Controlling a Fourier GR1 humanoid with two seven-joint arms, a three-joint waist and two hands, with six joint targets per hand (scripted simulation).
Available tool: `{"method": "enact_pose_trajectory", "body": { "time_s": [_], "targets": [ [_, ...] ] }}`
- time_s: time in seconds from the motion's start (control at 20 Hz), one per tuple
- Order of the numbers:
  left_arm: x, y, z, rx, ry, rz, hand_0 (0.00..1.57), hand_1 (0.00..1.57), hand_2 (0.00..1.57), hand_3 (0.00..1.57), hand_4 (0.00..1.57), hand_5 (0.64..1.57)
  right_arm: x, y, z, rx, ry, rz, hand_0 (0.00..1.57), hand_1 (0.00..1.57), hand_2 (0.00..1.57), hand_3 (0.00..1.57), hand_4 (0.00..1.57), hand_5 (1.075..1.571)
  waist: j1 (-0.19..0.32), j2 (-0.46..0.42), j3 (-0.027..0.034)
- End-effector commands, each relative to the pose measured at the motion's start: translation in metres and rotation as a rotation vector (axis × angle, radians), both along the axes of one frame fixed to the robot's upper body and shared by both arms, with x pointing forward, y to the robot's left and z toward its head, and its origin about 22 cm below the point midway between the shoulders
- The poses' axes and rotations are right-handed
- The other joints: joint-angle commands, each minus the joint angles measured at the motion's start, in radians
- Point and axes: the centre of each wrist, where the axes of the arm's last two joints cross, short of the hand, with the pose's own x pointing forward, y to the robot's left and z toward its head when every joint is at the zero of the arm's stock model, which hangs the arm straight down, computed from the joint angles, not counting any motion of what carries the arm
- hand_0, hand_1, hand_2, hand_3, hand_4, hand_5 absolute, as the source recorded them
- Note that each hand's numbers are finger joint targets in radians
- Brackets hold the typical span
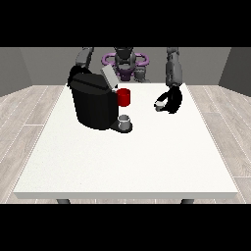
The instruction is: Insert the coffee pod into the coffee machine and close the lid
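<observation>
A small pale coffee pod (159, 105) is grasped by the black hand at the view's right (171, 100), at three o'clock from the black, open-lidded coffee machine (93, 100).

A large white table (127, 162) fills the middle of the frame, two dark legs showing beneath its near edge; pale wood-plank floor (24, 122) spreads either side; plain grey walls (19, 68) close the top corners.

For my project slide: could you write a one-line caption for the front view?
Hand at view's right holds small pale coffee pod beside black coffee machine with raised lid.
</observation>
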Motion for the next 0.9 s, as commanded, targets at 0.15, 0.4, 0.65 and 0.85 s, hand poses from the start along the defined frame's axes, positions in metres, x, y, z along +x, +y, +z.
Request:
{"method": "enact_pose_trajectory", "body": {
  "time_s": [0.15,0.4,0.65,0.85],
  "targets": [
    [0.020,-0.007,0.028,-0.028,-0.009,-0.114,1.47,1.47,1.47,1.41,0.61,1.571,-0.004,0.008,-0.012,0.021,0.087,0.003,0.00,0.00,0.00,0.00,0.40,1.571,0.001,-0.056,-0.0016],
    [0.034,-0.021,0.054,-0.034,-0.027,-0.189,1.34,1.34,1.40,1.36,0.59,1.571,-0.007,-0.012,-0.033,0.036,0.135,-0.031,0.00,0.00,0.00,0.00,0.44,1.571,0.026,-0.105,-0.0012],
    [0.060,-0.028,0.113,-0.022,-0.122,-0.220,1.26,1.26,1.33,1.29,0.54,1.571,0.002,0.003,-0.024,0.012,0.066,0.000,0.00,0.00,0.00,0.00,0.49,1.571,-0.009,-0.069,-0.0013],
    [0.063,-0.043,0.124,-0.037,-0.083,-0.283,1.25,1.25,1.33,1.29,0.56,1.571,-0.010,0.006,-0.048,0.012,0.129,-0.007,0.00,0.00,0.00,0.00,0.44,1.571,0.016,-0.118,-0.0012]
  ]
}}
